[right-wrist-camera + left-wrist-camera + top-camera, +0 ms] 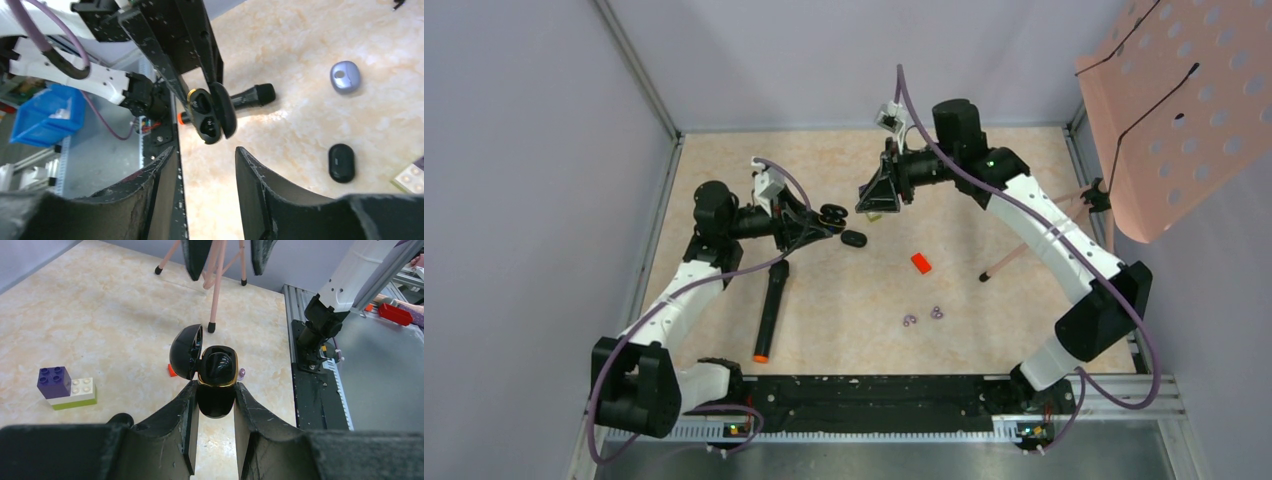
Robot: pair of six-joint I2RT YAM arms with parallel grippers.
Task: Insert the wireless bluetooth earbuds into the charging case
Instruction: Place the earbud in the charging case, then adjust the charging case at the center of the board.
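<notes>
The left tool is closed on the charging case, gripping its lower body from both sides and holding it above the worktop. The case is glossy black and rounded, with a gold rim. Its lid is hinged open to one side. Two dark wells are visible; whether the wireless bluetooth earbuds sit in them cannot be told.

The right tool faces the case with its jaws apart, holding nothing. Open air separates it from the case.

On the mottled beige worktop lie:
- a black oval pod
- a grey-blue pod
- a black microphone with an orange end
- a brick stack
- a red block
- purple rings

A pink tripod stands near the right wall.
</notes>
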